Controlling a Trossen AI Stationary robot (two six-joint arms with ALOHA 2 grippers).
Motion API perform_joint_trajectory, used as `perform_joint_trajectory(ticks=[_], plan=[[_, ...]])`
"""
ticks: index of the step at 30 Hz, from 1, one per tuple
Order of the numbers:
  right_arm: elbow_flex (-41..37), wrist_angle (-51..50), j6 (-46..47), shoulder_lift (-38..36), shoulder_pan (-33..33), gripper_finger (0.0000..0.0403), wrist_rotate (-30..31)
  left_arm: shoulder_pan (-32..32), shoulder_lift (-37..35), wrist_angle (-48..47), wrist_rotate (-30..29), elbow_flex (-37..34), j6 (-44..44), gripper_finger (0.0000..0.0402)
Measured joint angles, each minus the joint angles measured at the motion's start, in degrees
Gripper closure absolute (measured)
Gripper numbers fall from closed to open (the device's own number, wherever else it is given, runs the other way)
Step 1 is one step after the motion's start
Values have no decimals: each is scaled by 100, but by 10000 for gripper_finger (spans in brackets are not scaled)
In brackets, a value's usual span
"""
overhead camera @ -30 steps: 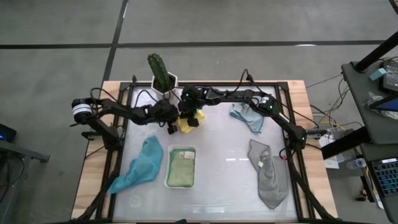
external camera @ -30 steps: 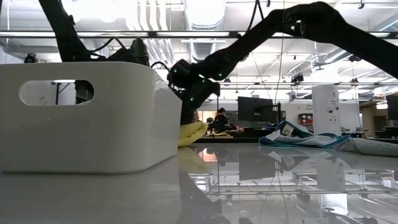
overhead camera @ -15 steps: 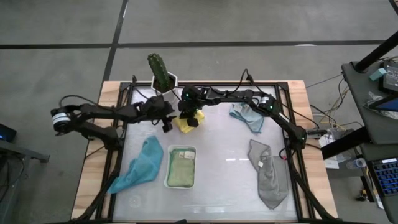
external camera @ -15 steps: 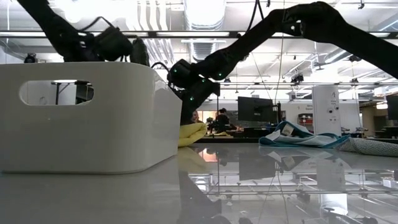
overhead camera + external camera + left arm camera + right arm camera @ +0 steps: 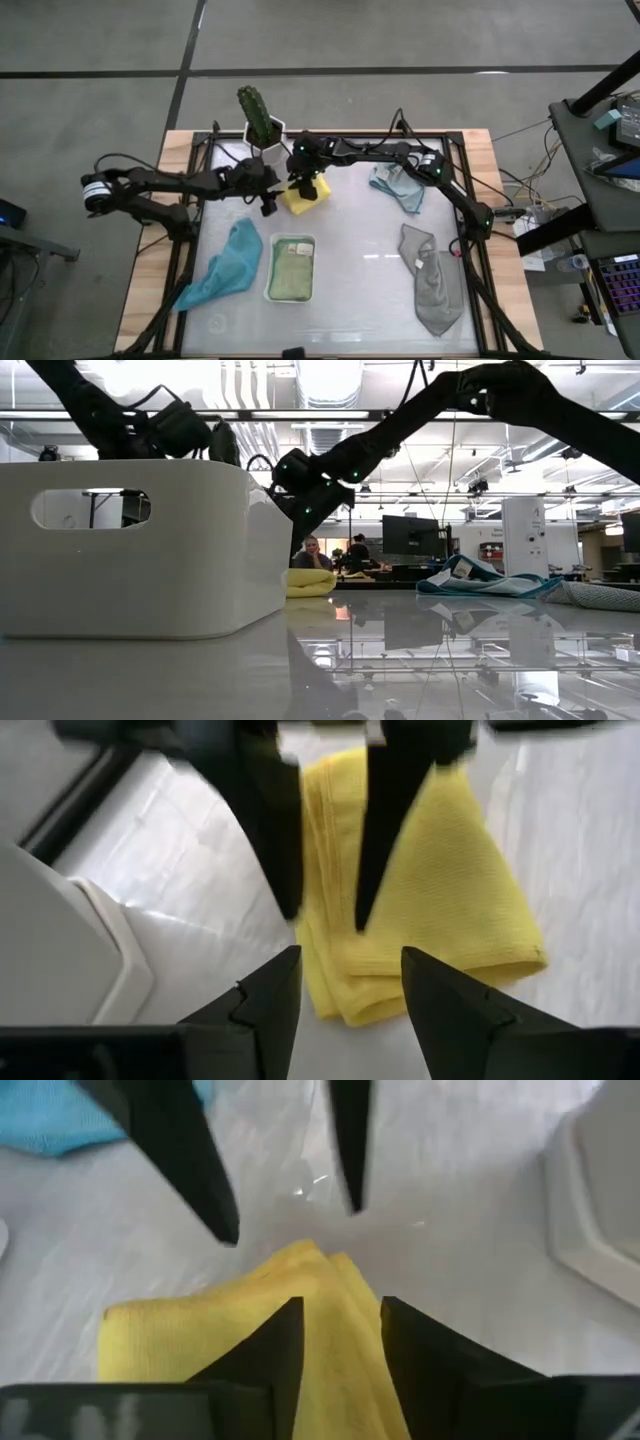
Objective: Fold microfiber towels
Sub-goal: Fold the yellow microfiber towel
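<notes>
Released since the earlier frame, the yellow towel (image 5: 306,196) is lying folded near the tabletop's (image 5: 360,280) far edge; left end effector (image 5: 268,203) and right end effector (image 5: 303,179) are being held parted, empty. Soft, light cloth; best pinched at a corner.

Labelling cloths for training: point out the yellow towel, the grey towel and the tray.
yellow towel (image 5: 305,197), high view, its middle
grey towel (image 5: 433,281), high view, its middle
tray (image 5: 272,268), high view, left rim

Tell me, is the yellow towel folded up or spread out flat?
Folded. The yellow towel lies as a small thick pad with stacked layers showing along its edge, released on the table between the open grippers.
</notes>
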Motion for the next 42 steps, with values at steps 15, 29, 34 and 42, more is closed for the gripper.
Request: perform_joint_trajectory(ticks=[15, 29, 34, 42], plan=[[13, -1913, -722, -581, -523, 270, 15, 2, 1317, 841, -16, 15, -184, 243], [-35, -2039, -985, -389, -783, 289, -397, 7, 1458, 907, -35, 26, -185, 243], [-35, -2232, -1167, -376, -783, 291, -554, 11, 1454, 904, -36, 26, -159, 243], [-142, -2293, -1471, -246, -757, 339, -523, 11, 1275, 812, -70, 61, -16, 243]])
